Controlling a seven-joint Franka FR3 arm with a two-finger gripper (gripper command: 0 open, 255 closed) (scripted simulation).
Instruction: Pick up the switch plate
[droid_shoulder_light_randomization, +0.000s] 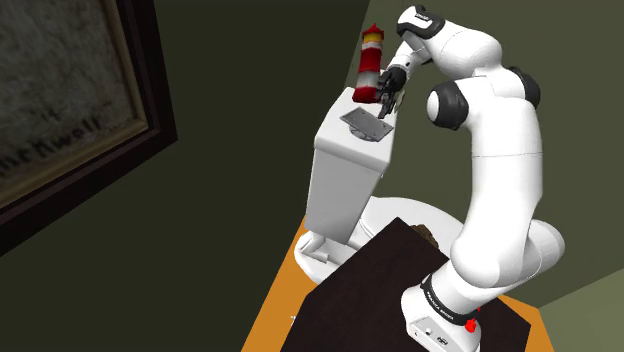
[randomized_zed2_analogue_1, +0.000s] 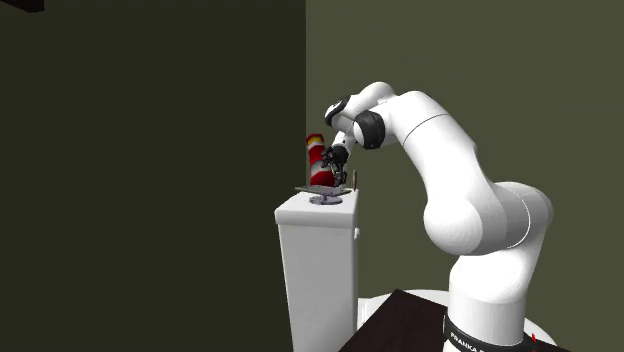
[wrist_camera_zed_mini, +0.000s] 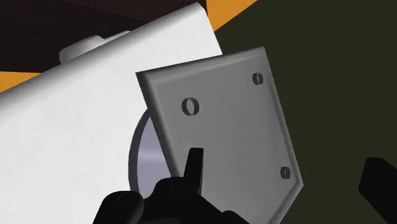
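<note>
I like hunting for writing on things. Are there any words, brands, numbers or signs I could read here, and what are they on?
"FRANKA": white letters on the black band around the arm's base; whatever follows is cut off at the picture's edge.
"Kwell" (uncertain): faint lettering on the framed picture; the other marks there are too blurred to read.
Switch plate: no writing, just plain grey with three small holes.

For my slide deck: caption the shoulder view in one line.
Black gripper at a grey switch plate atop a white toilet tank, beside a red-and-white lighthouse figure.
</note>
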